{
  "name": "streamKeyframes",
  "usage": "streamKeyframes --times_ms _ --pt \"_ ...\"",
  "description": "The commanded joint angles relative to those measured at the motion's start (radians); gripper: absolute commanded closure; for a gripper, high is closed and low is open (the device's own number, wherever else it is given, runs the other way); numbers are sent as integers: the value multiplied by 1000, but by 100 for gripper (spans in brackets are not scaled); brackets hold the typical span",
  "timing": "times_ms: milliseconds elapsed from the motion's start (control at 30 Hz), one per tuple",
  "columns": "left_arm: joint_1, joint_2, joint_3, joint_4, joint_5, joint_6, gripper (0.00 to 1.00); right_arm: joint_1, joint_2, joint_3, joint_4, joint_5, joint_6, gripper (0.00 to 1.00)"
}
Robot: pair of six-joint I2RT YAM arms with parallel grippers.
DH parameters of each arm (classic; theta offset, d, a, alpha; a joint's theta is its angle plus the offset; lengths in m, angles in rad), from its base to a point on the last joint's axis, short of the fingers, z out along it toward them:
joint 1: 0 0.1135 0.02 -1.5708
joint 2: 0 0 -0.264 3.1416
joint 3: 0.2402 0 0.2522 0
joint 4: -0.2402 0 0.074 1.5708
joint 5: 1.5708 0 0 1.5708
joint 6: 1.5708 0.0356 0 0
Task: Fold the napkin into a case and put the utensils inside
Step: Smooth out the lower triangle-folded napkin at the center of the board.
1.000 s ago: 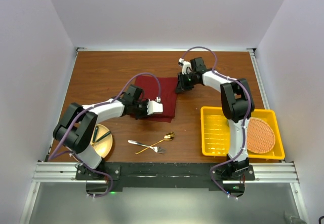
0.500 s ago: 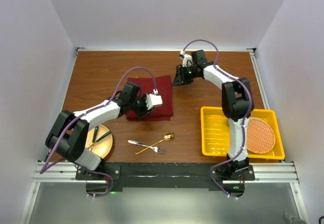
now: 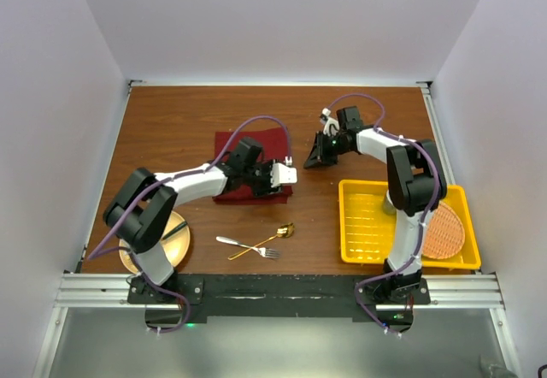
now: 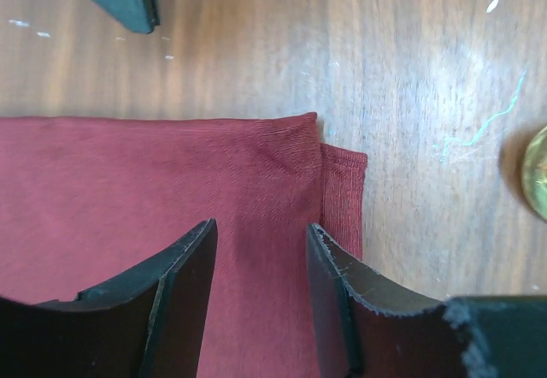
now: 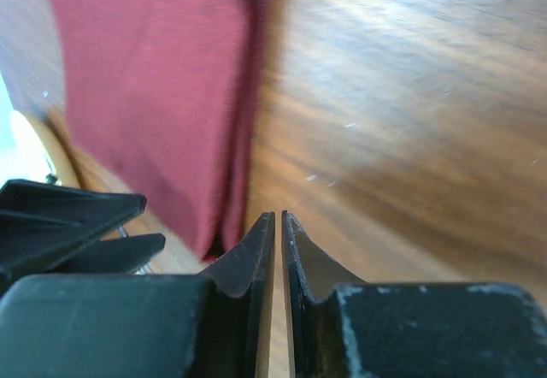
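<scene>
Table (image 3: pixel 171 121) behind napkin (image 3: pixel 256 141) seems open; tray (image 3: pixel 363 224) blocks right.

Items shown: one maroon napkin (image 3: pixel 265 147), one silver fork (image 3: pixel 231 242), one gold spoon (image 3: pixel 285 231), one yellow tray (image 3: pixel 367 215), one orange woven mat (image 3: pixel 444 228), one plate (image 3: pixel 181 248), one left hand (image 3: pixel 286 175), one right hand (image 3: pixel 312 160).

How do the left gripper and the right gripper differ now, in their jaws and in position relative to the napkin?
The left gripper has its jaws apart; the right gripper has them nearly together, nothing between. The left gripper is above the napkin, near a folded corner; the right gripper is above the bare table, just beside the napkin's edge. Both have black fingers, and neither appears to hold anything.
</scene>
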Motion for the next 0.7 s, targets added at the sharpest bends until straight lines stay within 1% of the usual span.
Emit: streamKeyframes --times_ms 0,100,200,233,267,333,367,433,500,667 --pt "-17 53 64 18 34 92 49 -2 50 33 -5 -20 58 90" --pt "-18 67 64 22 31 112 51 -4 59 25 -5 -28 63 91" --pt "-18 90 77 -10 34 132 58 -4 85 38 -25 -46 73 91" --pt "-18 93 77 -15 37 134 62 -4 88 41 -28 -51 78 90" --pt "-18 94 77 -15 37 132 65 -2 87 41 -28 -57 81 90" --pt "-12 100 85 -1 39 79 70 -4 84 42 -38 -60 83 90" --pt "3 105 94 1 47 59 72 -2 81 39 -44 -64 81 90" --pt "20 130 129 11 59 -30 74 -4 79 36 -44 -63 84 89" --pt "45 165 157 17 62 -108 75 -4 79 35 -41 -60 86 88" --pt "68 208 226 45 42 -228 73 -13 78 47 -50 -61 80 87"
